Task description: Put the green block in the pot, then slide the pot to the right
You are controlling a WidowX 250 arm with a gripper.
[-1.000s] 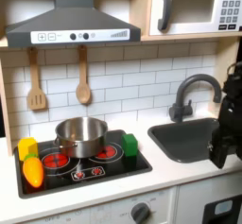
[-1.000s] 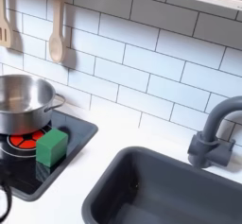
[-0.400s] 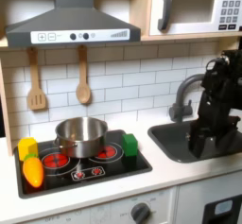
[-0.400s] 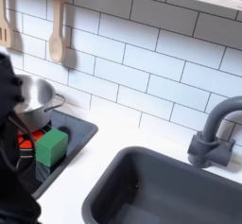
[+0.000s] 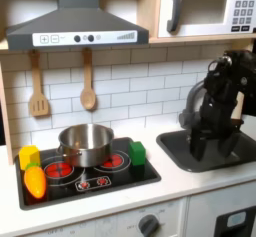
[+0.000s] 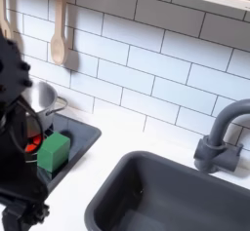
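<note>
The green block (image 5: 137, 153) sits just right of the right-hand burner of the black stovetop (image 5: 95, 181), low and just right of centre in the first exterior view, with the pot (image 5: 86, 143) just beside it to the left and slightly behind; in the second exterior view the block (image 6: 54, 151) is at the lower left, partly crossed by the dark blur of the arm. The block looks like a small, rigid plastic toy piece, so it is probably very light and stiff, and its smooth faces could slip. A pinch across two opposite flat sides, from above, seems the surest hold. The pot appears to be thin shiny metal, hard and light, likely to slide easily on the flat stovetop; its straight wall or rim offers a place to push or grip for the later slide. The gripper (image 5: 203, 144) hangs over the dark sink (image 5: 205, 151) at centre right of the first exterior view, well apart from the block, and its fingers are spread open. A yellow block (image 5: 29, 157) and an orange toy vegetable (image 5: 35, 182) lie at the stovetop's left edge, clear of the likely reach.
</note>
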